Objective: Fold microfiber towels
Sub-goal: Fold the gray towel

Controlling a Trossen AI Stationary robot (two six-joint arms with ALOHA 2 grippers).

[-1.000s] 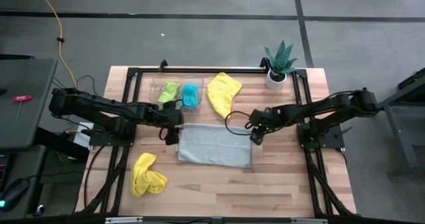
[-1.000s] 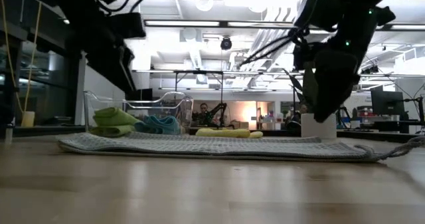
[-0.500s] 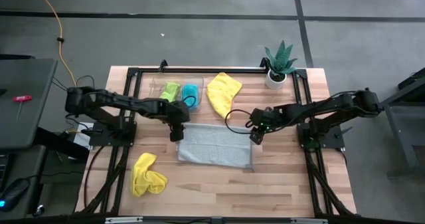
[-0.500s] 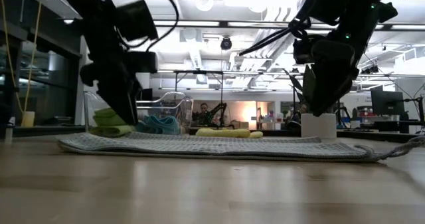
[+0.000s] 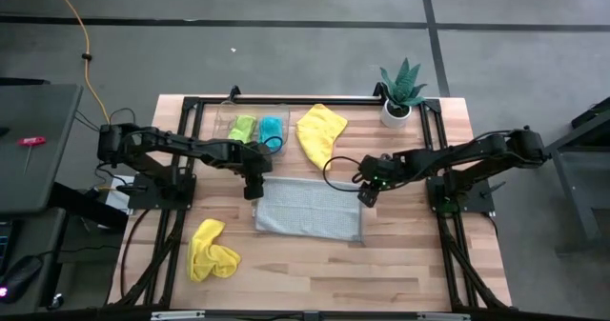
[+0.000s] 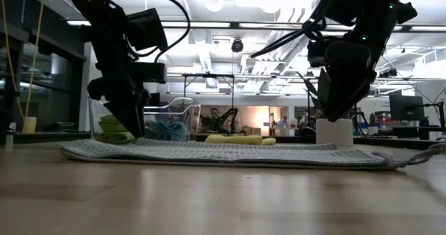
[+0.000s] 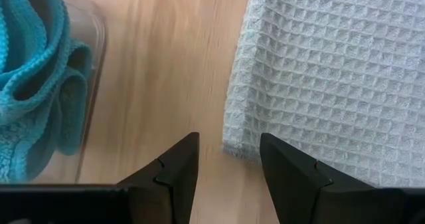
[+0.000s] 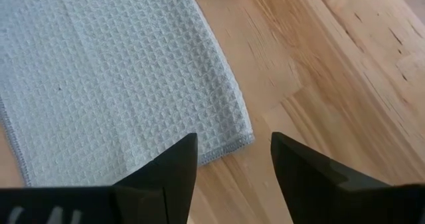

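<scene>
The light grey towel lies spread flat on the table's middle; it also shows in the low view. My left gripper is open just above its far left corner, fingers pointing down. My right gripper is open above its far right corner. A yellow towel lies at the far edge. Another yellow towel lies crumpled near the left. The lime green towel and the teal towel lie in the clear tray.
A potted plant stands at the far right corner. The tray's wall with the teal towel stands close beside my left gripper. Bare wood shows on the near right.
My left gripper has come down and gone a little toward the table's right and far edge, to the grey towel's far left corner. The towel has stayed flat.
</scene>
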